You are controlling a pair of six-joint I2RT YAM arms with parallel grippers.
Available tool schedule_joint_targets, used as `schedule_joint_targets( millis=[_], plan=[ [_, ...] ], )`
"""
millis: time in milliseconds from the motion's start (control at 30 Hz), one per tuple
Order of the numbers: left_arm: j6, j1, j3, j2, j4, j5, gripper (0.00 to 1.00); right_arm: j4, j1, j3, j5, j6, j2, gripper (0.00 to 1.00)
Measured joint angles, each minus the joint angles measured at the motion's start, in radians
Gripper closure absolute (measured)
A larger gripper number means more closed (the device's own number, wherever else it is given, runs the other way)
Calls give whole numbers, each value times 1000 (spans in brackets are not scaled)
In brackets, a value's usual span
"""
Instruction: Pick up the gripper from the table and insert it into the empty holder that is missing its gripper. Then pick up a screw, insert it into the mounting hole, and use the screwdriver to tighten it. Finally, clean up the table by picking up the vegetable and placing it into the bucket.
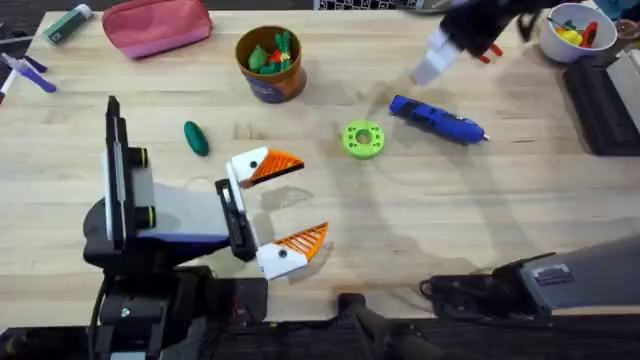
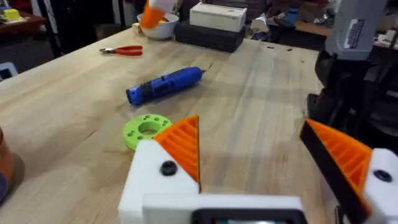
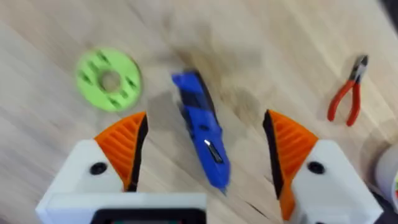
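My right gripper (image 3: 205,121) hangs open above the blue screwdriver (image 3: 202,134), which lies on the table between its orange-padded fingers. From overhead, the screwdriver (image 1: 437,120) lies right of centre, with the right gripper (image 1: 440,55) raised and blurred just behind it. My left gripper (image 1: 312,197) rests open near the table's front, nothing between its fingers; its white finger base (image 2: 152,177) has a dark round hole (image 2: 168,168). The dark green vegetable (image 1: 195,138) lies at left. The orange-brown bucket (image 1: 270,65) stands at the back. The loose gripper piece and the screw are out of view.
A bright green ring disc (image 1: 362,139) lies between my left gripper and the screwdriver. Red pliers (image 3: 347,93) and a white bowl (image 1: 578,30) sit at the back right. A pink pouch (image 1: 155,25) and several pens (image 1: 25,70) are at the back left.
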Motion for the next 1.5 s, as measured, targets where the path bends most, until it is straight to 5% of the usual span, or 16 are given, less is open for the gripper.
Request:
schedule_joint_targets(
  millis=[233, 367, 500, 700, 900, 1267, 1500],
  plan=[
    [-8, 0, 0, 0, 29, -55, 11, -15, 2, 8, -160, 248, -153, 10],
    [-73, 0, 0, 0, 61, -150, 12, -103, 2, 8, -193, 348, -211, 10],
    [-105, 0, 35, 0, -21, -277, 14, -160, 2, 8, -202, 390, -267, 9],
    [-23, 0, 251, 76, -308, -447, 15, -167, 2, -30, -207, 434, -361, 9],
    [87, 0, 505, 306, -513, -616, 15, -112, 2, -224, -208, 482, -479, 9],
    [146, 0, 908, 749, -724, -880, 15, 103, 1, -642, -213, 601, -731, 10],
    [141, 16, 1094, 910, -803, -1048, 15, 133, -36, -771, -214, 641, -831, 8]
  ],
)
